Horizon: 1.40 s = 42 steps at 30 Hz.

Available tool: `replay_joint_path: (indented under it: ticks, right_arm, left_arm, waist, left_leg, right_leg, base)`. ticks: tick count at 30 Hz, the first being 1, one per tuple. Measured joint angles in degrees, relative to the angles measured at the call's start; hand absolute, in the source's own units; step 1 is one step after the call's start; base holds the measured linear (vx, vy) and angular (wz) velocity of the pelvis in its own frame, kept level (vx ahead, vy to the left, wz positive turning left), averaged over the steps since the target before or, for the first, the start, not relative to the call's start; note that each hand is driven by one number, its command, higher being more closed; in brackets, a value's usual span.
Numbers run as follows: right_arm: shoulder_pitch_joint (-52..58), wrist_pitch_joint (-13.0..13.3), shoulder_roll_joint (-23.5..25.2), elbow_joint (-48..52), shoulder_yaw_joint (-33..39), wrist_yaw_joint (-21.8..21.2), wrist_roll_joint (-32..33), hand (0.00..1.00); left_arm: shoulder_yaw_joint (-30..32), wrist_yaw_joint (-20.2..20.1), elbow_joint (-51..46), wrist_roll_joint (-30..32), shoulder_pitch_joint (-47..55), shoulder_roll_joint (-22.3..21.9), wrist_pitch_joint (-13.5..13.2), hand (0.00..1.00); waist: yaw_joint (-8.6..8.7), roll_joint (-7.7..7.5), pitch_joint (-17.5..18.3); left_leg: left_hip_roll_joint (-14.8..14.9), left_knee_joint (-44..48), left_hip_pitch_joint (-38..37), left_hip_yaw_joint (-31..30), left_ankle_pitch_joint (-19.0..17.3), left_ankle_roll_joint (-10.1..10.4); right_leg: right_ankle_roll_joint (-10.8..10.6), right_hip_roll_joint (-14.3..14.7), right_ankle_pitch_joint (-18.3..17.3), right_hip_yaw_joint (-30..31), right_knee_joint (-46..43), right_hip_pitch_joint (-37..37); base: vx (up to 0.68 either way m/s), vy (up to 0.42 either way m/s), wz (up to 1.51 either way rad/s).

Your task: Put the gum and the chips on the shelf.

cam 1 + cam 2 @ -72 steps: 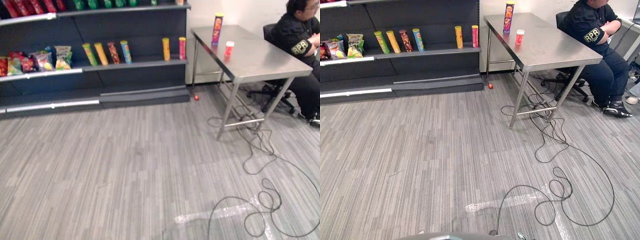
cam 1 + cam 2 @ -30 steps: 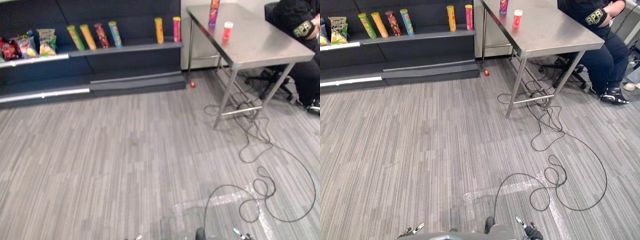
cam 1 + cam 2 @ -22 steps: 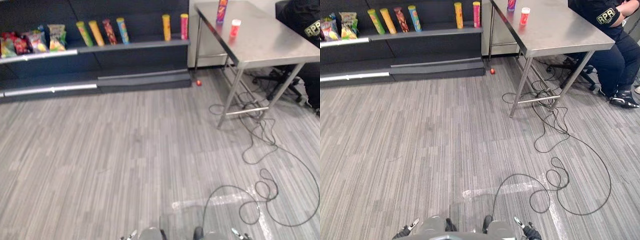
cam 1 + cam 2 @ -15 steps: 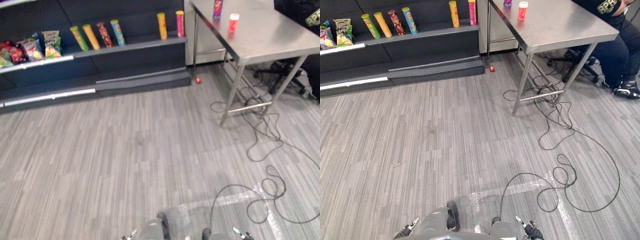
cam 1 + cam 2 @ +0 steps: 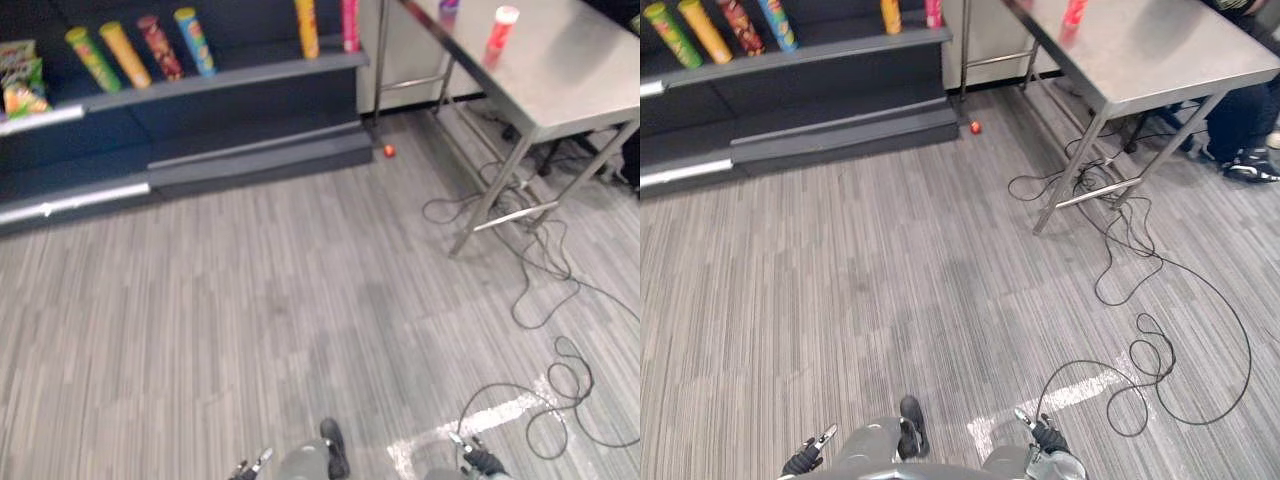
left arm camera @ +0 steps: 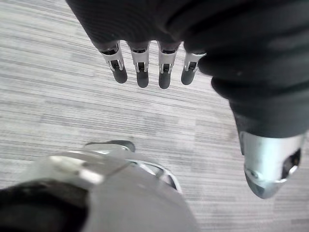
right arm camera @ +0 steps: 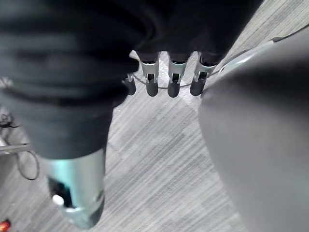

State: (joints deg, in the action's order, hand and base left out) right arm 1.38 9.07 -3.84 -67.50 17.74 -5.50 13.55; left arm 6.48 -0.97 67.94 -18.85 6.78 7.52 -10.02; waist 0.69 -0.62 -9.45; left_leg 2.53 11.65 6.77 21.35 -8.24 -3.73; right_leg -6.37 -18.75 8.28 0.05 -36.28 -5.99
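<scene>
Since the gum [image 5: 501,28] sits on the table [image 5: 580,70] at 1 o'clock, left hand [image 6: 142,67] and right hand [image 7: 173,77] hang empty, fingers relaxed. The shelf [image 5: 250,74] is at 11

No lettering, number or sign can be read. The chip tubes [image 5: 195,42] standing on the shelf [image 5: 260,75] at eleven o'clock and the red gum tub [image 5: 500,28] on the tabletop [image 5: 580,70] at one o'clock have printed wrappers, but the print is too small to make out.
</scene>
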Motion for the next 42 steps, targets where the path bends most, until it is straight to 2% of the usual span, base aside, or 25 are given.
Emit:
replay_joint_path:
  ticks: [2, 4, 5, 7, 9, 11, 12, 13, 14, 15, 16, 20, 22, 24, 25, 27, 30, 32, 33, 35, 36, 38, 39, 40, 42]
  right_arm:
    - [-0.11, 0.39, 0.03, 0.5, -0.07, 0.05, 0.02, 0.0]
    - [0.07, 0.62, -0.07, 1.49, -0.12, 0.12, 0.56, 0.0]
    - [0.05, 1.27, -0.25, 1.97, -0.1, 0.09, 0.7, 0.0]
    - [-0.21, 1.54, -0.28, 2.57, 0.0, 0.03, 1.31, 0.0]
    - [-0.34, 1.58, -0.71, 2.55, 0.01, 0.13, 2.09, 0.0]
    - [-0.3, 1.55, -0.73, 2.53, 1.03, 0.2, 2.18, 0.0]
    - [0.22, 1.43, -0.58, 2.45, 2.05, 0.25, 2.16, 0.0]
    - [0.58, 1.29, -0.55, 2.4, 2.11, 0.26, 2.14, 0.0]
    - [1.43, 1.06, -0.48, 2.32, 2.18, 0.24, 2.07, 0.0]
    - [1.99, 1.01, -1.19, 2.3, 2.2, 0.22, 2.07, 0.0]
    - [2.07, 1.06, -1.58, 2.31, 2.18, 0.15, 2.04, 0.0]
    - [1.97, 0.99, -2.05, 1.63, 1.42, 0.12, 0.76, 0.0]
    - [2.55, 0.91, -2.48, 0.98, -0.37, 0.11, 0.18, 0.0]
    - [2.79, 0.88, -2.84, 0.75, -1.86, 0.11, 0.13, 0.0]
    - [2.72, 0.92, -3.22, 0.73, -2.44, 0.12, 0.19, 0.0]
    - [3.06, 0.94, -3.27, 0.57, -2.25, 0.35, 0.46, 0.0]
    - [3.72, 0.92, -3.26, 0.6, -2.0, 0.77, 1.17, 0.0]
    - [3.39, 0.92, -2.91, 0.83, -1.83, 0.91, 2.33, 0.0]
    - [3.39, 0.97, -2.6, 1.4, -1.82, 0.92, 2.67, 0.0]
    - [3.36, 1.19, -2.48, 1.9, -1.94, 0.94, 2.75, 0.0]
    - [3.38, 1.27, -2.59, 2.23, -2.22, 1.21, 2.74, 0.0]
    - [3.58, 1.24, -2.31, 1.86, -2.43, 1.37, 2.72, 0.0]
    - [3.44, 1.28, -1.91, 1.26, -2.27, 1.35, 2.71, 0.0]
    - [2.92, 1.28, -1.19, 0.22, -2.25, 1.25, 2.71, 0.0]
    - [2.95, 1.23, -0.19, -0.36, -2.03, 1.25, 2.47, 0.0]
  left_arm:
    - [-1.3, -0.02, -0.19, 0.0, -0.11, 0.68, -0.04, 0.0]
    - [-2.94, -0.06, -0.05, 0.06, 0.19, 0.84, 0.09, 0.0]
    - [-3.32, -0.08, 0.4, 0.62, 0.18, 0.48, 0.15, 0.0]
    - [-2.65, -0.19, 0.54, 2.03, 0.11, 0.22, 0.18, 0.0]
    - [-0.87, -0.58, 1.16, 2.23, -0.27, -0.58, 0.49, 0.0]
    - [0.58, -0.87, 1.8, 2.26, -0.96, -1.02, 0.59, 0.0]
    - [1.66, -1.28, 1.81, 2.39, -0.9, -1.13, 0.59, 0.0]
    - [2.59, -1.46, 1.92, 2.54, -0.78, -1.17, 0.58, 0.0]
    - [4.06, -1.53, 2.15, 2.93, -0.86, -1.71, 0.63, 0.0]
    - [5.23, -1.57, 2.22, 3.61, -0.92, -2.69, 0.6, 0.0]
    - [5.21, -1.61, 2.35, 3.8, -0.94, -3.14, 0.56, 0.0]
    - [5.07, -1.75, 2.07, 3.86, -1.36, -3.58, 0.62, 0.0]
    - [5.05, -1.82, 1.46, 3.84, -1.51, -3.25, 0.61, 0.0]
    - [5.08, -1.78, 0.75, 3.32, -1.84, -2.79, 0.63, 0.0]
    - [5.0, -1.75, 0.27, 2.89, -1.9, -2.95, 0.58, 0.0]
    - [5.11, -1.71, -0.15, 1.07, -1.96, -2.97, 0.54, 0.0]
    - [5.11, -1.77, -2.36, 0.93, -1.74, -2.93, -0.08, 0.0]
    - [5.1, -1.78, -2.93, 0.77, -1.21, -2.87, -0.84, 0.0]
    - [5.1, -1.6, -3.0, 0.62, -0.85, -2.87, -1.2, 0.0]
    - [5.08, -1.3, -2.88, 0.42, -0.5, -3.01, -1.3, 0.0]
    - [5.15, -1.16, -2.75, 0.48, -0.11, -3.24, -1.35, 0.0]
    - [5.48, -0.99, -1.86, 0.47, 0.3, -3.04, -1.33, 0.0]
    - [5.5, -0.82, -1.45, 0.37, 0.46, -2.65, -1.31, 0.0]
    - [5.39, -0.46, -0.91, 0.36, 0.1, -1.83, -1.46, 0.0]
    - [5.1, -0.55, -0.18, -0.16, 0.09, -0.8, -1.31, 0.0]
  waist:
    - [0.78, -0.29, -0.32]
    - [0.66, -0.12, -0.85]
    - [0.74, 0.66, -1.04]
    - [0.88, 0.89, -1.34]
    - [0.97, 1.7, -1.68]
    - [1.01, 2.11, -2.46]
    - [1.09, 1.86, -2.7]
    - [1.05, 1.55, -2.87]
    - [1.05, 1.34, -3.38]
    - [1.35, 3.05, -3.3]
    - [1.35, 3.83, -3.05]
    - [2.12, 4.04, -3.01]
    - [2.34, 4.23, -2.86]
    - [2.08, 3.68, -3.21]
    - [1.96, 4.02, -3.24]
    - [1.87, 4.1, -3.25]
    - [0.39, 4.09, -3.24]
    - [0.26, 3.57, -3.37]
    - [0.22, 3.12, -3.32]
    - [0.29, 3.12, -3.2]
    - [0.23, 3.52, -2.96]
    - [-0.11, 2.93, -1.41]
    - [-0.3, 2.0, -0.78]
    - [-0.3, 0.61, -0.21]
    - [-0.83, -1.36, 1.1]
  left_leg:
    - [-1.01, -2.23, -4.3, -0.39, -1.36, -0.51]
    - [-1.97, -5.53, -11.26, -0.2, -1.89, -0.38]
    - [-1.91, -6.79, -13.85, -0.11, -2.79, -0.2]
    - [-2.01, -7.67, -16.7, 0.21, -4.97, 0.4]
    - [-0.67, -7.46, -18.13, -0.02, -6.69, 2.21]
    - [0.59, -7.47, -19.32, -0.76, -7.55, 4.09]
    - [1.45, -7.69, -20.32, -1.68, -8.43, 5.92]
    - [1.58, -7.8, -20.96, -1.98, -8.95, 6.83]
    - [2.43, -8.68, -23.39, -3.1, -9.98, 8.57]
    - [3.98, -9.36, -24.5, -3.68, -9.87, 9.09]
    - [5.0, -9.41, -24.48, -4.41, -8.69, 9.9]
    - [8.33, -2.95, -23.24, -8.56, -2.96, 12.3]
    - [11.09, 14.64, -16.46, -13.07, 2.33, 14.26]
    - [12.84, 27.7, -10.47, -14.62, 8.5, 14.41]
    - [14.26, 37.68, -5.94, -13.79, 7.26, 14.98]
    - [14.41, 45.58, 0.21, -10.47, 2.59, 12.52]
    - [14.02, 41.58, 6.89, -6.22, -2.34, 10.78]
    - [12.9, 30.37, 9.35, -4.4, -2.86, 9.99]
    - [11.1, 18.69, 9.12, -4.32, -1.73, 9.15]
    - [8.82, -0.12, 7.82, -6.79, 3.7, 9.65]
    - [9.14, -4.48, 8.37, -8.68, 4.86, 9.94]
    - [8.0, -1.71, 8.9, -8.9, 11.16, 9.74]
    - [7.54, -0.07, 9.24, -8.1, 10.53, 9.38]
    - [6.86, 5.06, 10.64, -7.52, 5.32, 8.32]
    - [4.89, 7.14, 9.97, -6.02, 2.63, 7.2]
  right_leg:
    - [0.21, 0.63, -2.1, -0.55, -13.7, -4.38]
    - [2.51, 1.19, -8.79, -5.94, -23.02, -7.92]
    - [3.95, 1.46, -12.16, -9.36, -23.4, -9.17]
    - [4.29, 2.16, -16.19, -16.23, -15.44, -12.27]
    - [3.18, 5.89, -14.83, -18.86, 5.85, -13.76]
    - [1.88, 7.72, -10.04, -18.28, 21.08, -13.8]
    - [0.98, 8.14, -5.48, -17.28, 30.59, -13.51]
    - [0.53, 8.03, -4.98, -16.66, 32.19, -13.23]
    - [1.4, 7.9, -0.91, -16.01, 31.25, -12.74]
    - [2.33, 8.99, -0.08, -15.87, 25.97, -14.13]
    - [5.19, 9.44, -2.63, -15.99, 21.88, -15.95]
    - [6.06, 9.74, -12.77, -17.67, 11.93, -16.68]
    - [6.52, 10.55, -16.49, -18.91, 11.97, -12.2]
    - [7.31, 11.01, -17.84, -19.13, 12.97, -9.22]
    - [8.51, 11.6, -18.62, -19.3, 14.07, -6.58]
    - [8.57, 12.15, -19.38, -19.06, 16.9, -1.23]
    - [7.48, 12.24, -20.06, -18.26, 20.14, 3.74]
    - [6.11, 11.29, -20.88, -17.32, 20.66, 5.4]
    - [4.93, 10.26, -21.6, -15.9, 20.83, 6.24]
    - [3.03, 8.76, -22.72, -13.74, 21.88, 7.98]
    - [1.76, 8.62, -23.48, -12.34, 22.81, 9.17]
    - [0.34, 7.08, -24.29, -9.51, 25.51, 11.16]
    - [0.36, 6.61, -24.29, -8.66, 26.88, 11.68]
    - [0.55, 6.7, -21.45, -5.63, 27.03, 12.8]
    - [-0.57, 5.08, -18.41, -5.43, 26.91, 13.15]
  base:
    - [0.32, 0.165, 0.16]
    - [0.32, 0.102, 0.01]
    - [0.27, 0.069, -0.11]
    - [0.23, -0.007, -0.06]
    - [0.38, -0.155, 0.07]
    - [0.45, -0.2, 0.22]
    - [0.44, -0.217, 0.29]
    - [0.52, -0.308, 0.38]
    - [0.47, -0.308, 0.35]
    - [0.58, -0.376, 0.32]
    - [0.5, -0.326, 0.15]
    - [0.49, -0.356, 0.14]
    - [0.42, -0.259, 0.21]
    - [0.38, -0.166, 0.02]
    - [0.53, -0.116, -0.11]
    - [0.4, -0.038, -0.07]
    - [0.24, 0.054, -0.14]
    - [0.32, 0.169, -0.34]
    - [0.3, 0.221, -0.44]
    - [0.37, 0.318, -0.58]
    - [0.38, 0.354, -0.53]
    - [0.42, 0.368, -0.47]
    - [0.62, 0.389, -0.47]
    - [0.62, 0.303, -0.32]
    - [0.54, 0.259, -0.27]
